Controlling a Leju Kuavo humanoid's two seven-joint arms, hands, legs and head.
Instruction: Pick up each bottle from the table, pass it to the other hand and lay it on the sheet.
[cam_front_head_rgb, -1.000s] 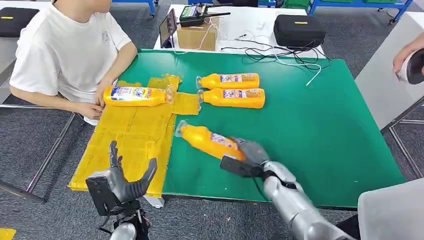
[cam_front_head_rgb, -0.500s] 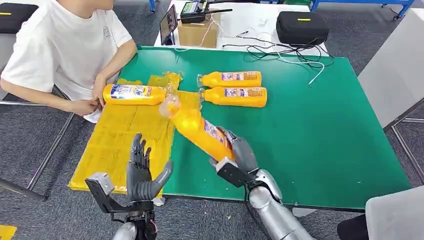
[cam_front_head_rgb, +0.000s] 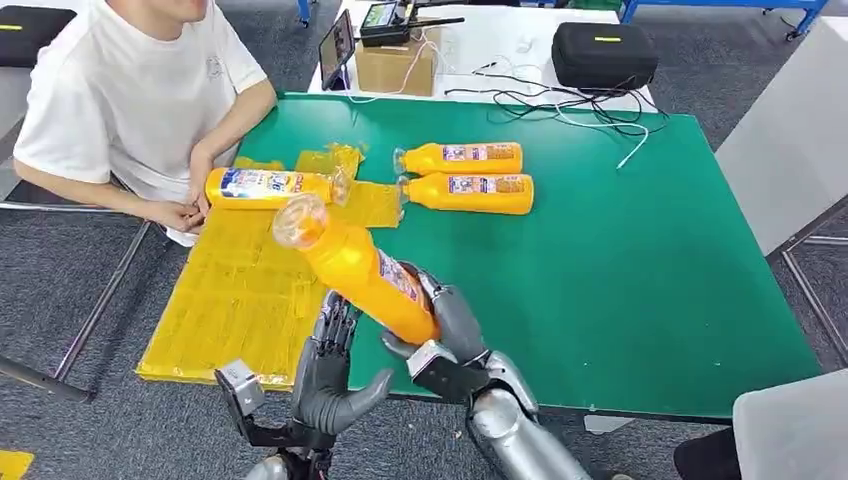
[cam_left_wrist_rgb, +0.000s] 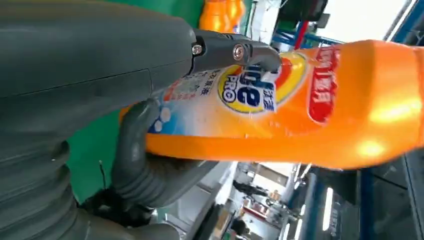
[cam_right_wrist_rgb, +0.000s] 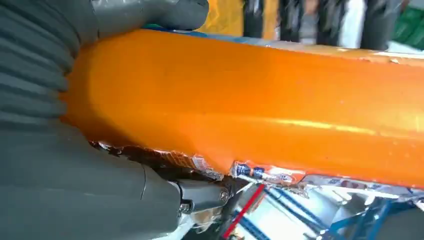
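My right hand (cam_front_head_rgb: 448, 338) grips an orange bottle (cam_front_head_rgb: 362, 272) by its base and holds it tilted above the table's front edge, cap (cam_front_head_rgb: 299, 221) toward the yellow sheet (cam_front_head_rgb: 240, 290). In the right wrist view the bottle (cam_right_wrist_rgb: 250, 105) lies across my right hand (cam_right_wrist_rgb: 65, 165). My left hand (cam_front_head_rgb: 333, 372) stands just left of the bottle's base with fingers spread. In the left wrist view the bottle (cam_left_wrist_rgb: 300, 100) is beyond the thumb and a finger of my left hand (cam_left_wrist_rgb: 100, 100), which are not clamped on it. A second bottle (cam_front_head_rgb: 265, 187) lies on the sheet. Two bottles (cam_front_head_rgb: 462, 158) (cam_front_head_rgb: 470, 193) lie on the green table (cam_front_head_rgb: 640, 270).
A person in a white shirt (cam_front_head_rgb: 130, 100) sits at the table's left, with a hand (cam_front_head_rgb: 180, 214) at the sheet's edge. Behind the green table are a cardboard box (cam_front_head_rgb: 395, 68), a black case (cam_front_head_rgb: 600, 55) and loose cables (cam_front_head_rgb: 570, 108). A white table (cam_front_head_rgb: 790, 140) stands at the right.
My right hand has lifted the bottle off the table and swung it left over the front edge. My left hand has risen and moved right to the bottle's base.
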